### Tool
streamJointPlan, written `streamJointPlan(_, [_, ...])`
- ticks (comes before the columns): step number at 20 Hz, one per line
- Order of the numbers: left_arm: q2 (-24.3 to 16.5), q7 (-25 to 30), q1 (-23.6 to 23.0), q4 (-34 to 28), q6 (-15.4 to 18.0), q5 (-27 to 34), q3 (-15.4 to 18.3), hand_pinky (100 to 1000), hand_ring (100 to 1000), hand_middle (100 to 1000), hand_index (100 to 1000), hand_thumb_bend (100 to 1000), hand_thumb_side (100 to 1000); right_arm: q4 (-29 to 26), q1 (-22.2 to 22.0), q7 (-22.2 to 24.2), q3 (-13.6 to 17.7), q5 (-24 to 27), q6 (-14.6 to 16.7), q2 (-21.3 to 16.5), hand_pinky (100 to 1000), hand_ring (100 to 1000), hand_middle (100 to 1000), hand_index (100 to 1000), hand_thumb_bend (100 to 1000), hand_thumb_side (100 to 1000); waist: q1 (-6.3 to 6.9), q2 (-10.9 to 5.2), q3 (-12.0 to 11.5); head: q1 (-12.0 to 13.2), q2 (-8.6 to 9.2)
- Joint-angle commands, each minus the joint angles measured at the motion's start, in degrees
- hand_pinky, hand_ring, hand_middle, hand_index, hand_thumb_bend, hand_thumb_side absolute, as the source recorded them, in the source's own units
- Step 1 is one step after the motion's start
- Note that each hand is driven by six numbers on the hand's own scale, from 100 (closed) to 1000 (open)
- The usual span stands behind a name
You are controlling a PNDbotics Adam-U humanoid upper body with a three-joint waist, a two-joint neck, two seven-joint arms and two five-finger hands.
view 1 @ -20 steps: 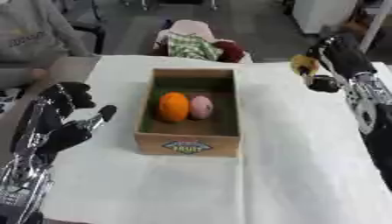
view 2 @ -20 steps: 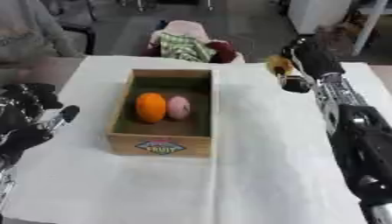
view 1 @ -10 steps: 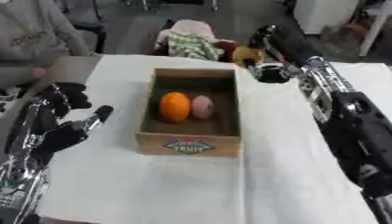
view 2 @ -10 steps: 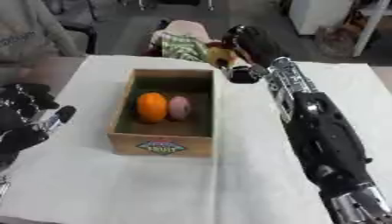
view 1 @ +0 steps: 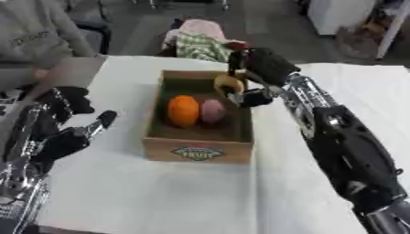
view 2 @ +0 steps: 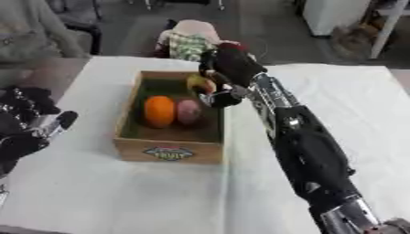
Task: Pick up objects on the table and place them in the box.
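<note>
A wooden fruit box [view 1: 199,150] stands in the middle of the white table. Inside it lie an orange fruit [view 1: 182,110] and a pink rounded fruit [view 1: 211,111] side by side. My right hand [view 1: 260,68] hangs over the box's far right corner, its fingers curled round a yellow fruit [view 1: 227,84] held just above the box's inside. My left hand [view 1: 57,131] hovers at the left edge of the table, fingers relaxed and empty.
The white cloth [view 1: 160,196] covers the table around the box. A heap of cloth, checked green and pink [view 1: 200,42], lies beyond the far edge. A person in grey [view 1: 36,39] sits at the far left.
My right hand has swung left with the yellow fruit, from beside the table's right edge to above the box's far right corner. The left hand has barely moved.
</note>
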State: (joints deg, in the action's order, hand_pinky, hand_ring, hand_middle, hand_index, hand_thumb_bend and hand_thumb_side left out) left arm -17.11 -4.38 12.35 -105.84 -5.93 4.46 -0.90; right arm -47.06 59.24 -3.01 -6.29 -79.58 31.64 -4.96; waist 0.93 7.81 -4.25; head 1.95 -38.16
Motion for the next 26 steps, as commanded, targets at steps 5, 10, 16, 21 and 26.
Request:
streamJointPlan(5, [-0.56,0.0,0.65,-0.97,0.05,0.1,0.34,697,537,490,634,650,114,-1.98,0.43,3.5,-0.34,3.58,2.61,-1.17,625,643,637,889,281,372,0.13,-0.82,0.4,0.53,0.69])
streamJointPlan(10, [-0.65,-0.18,0.33,-0.93,0.05,0.02,0.53,697,536,490,634,650,116,-4.68,-0.09,5.2,-0.19,8.05,2.75,-2.73,613,626,616,870,199,310,0.22,-0.97,0.9,1.04,0.54])
streamJointPlan(16, [-0.84,-0.61,-0.25,-0.77,0.07,-0.23,0.98,698,536,490,633,650,117,-11.33,-3.07,2.75,2.45,13.8,1.75,-6.99,571,576,554,818,100,107,0.08,-0.94,1.91,2.18,0.29])
streamJointPlan(21, [-0.99,-0.98,-0.55,-0.72,0.12,-0.43,1.32,698,536,489,633,649,117,-18.12,-7.79,-1.74,5.9,18.46,-0.71,-11.05,548,545,521,782,100,100,-0.09,-0.81,2.61,3.26,0.26])
streamJointPlan(26, [-1.22,-1.34,-1.01,-0.64,0.17,-0.68,1.76,698,536,489,632,649,119,-24.11,-14.16,-5.72,7.69,22.98,-4.05,-15.77,544,540,515,769,100,100,-0.12,-0.66,3.22,4.15,0.4])
